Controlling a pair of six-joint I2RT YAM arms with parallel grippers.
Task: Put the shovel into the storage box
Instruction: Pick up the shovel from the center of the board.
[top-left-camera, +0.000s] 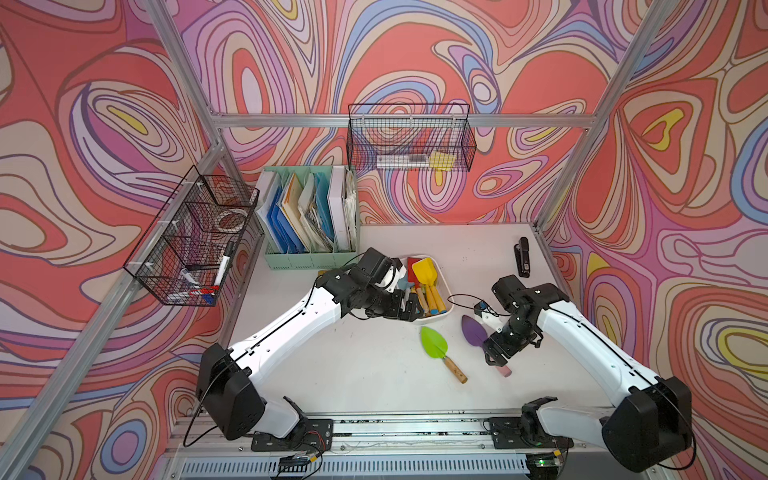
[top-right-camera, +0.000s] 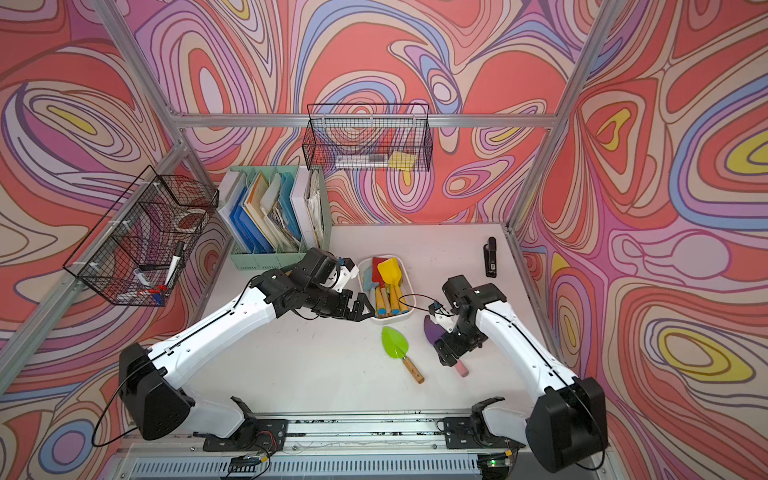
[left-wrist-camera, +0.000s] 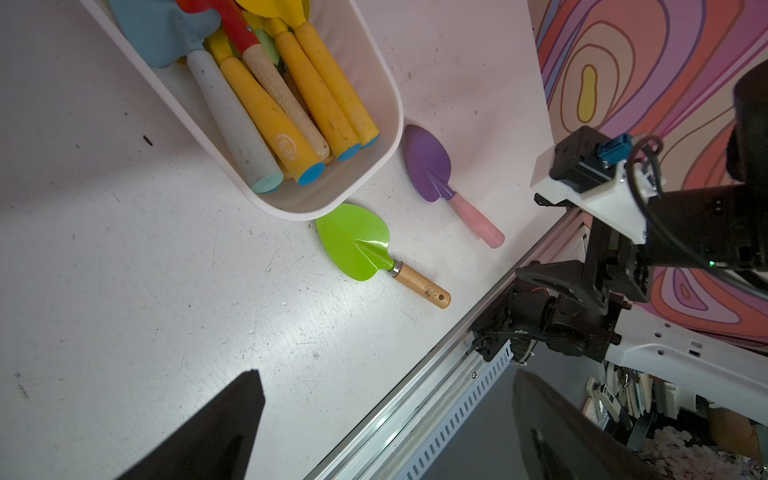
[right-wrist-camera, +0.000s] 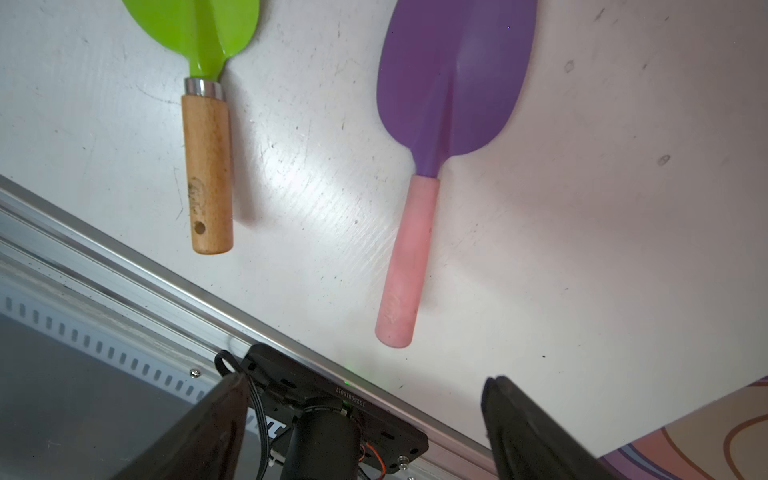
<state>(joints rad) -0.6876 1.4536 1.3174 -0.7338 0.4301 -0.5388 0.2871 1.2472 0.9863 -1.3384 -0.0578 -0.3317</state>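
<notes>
The white storage box (top-left-camera: 451, 306) (top-right-camera: 412, 300) (left-wrist-camera: 386, 137) stands mid-table and holds several shovels, yellow, red and pale blue. Two shovels lie flat on the table in front of it. One is a green shovel (top-left-camera: 433, 343) (top-right-camera: 395, 343) (left-wrist-camera: 357, 245) (right-wrist-camera: 208, 166) with a wooden handle. The other is a purple shovel (top-left-camera: 473, 330) (top-right-camera: 431, 330) (left-wrist-camera: 430, 166) (right-wrist-camera: 453, 83) with a pink handle. My right gripper (top-left-camera: 494, 357) (top-right-camera: 451, 353) (right-wrist-camera: 365, 384) hangs open just above the pink handle and grips nothing. My left gripper (top-left-camera: 409, 308) (top-right-camera: 361, 309) (left-wrist-camera: 388, 374) is open and empty at the box's near left corner.
A black stapler (top-left-camera: 523, 257) lies at the back right. A mint file organizer (top-left-camera: 309, 216) stands at the back left. Black wire baskets (top-left-camera: 409, 139) (top-left-camera: 191, 237) hang on the frame. The right wrist's cable (top-left-camera: 461, 297) loops over the box's corner. A metal rail (top-left-camera: 415, 428) runs along the front edge.
</notes>
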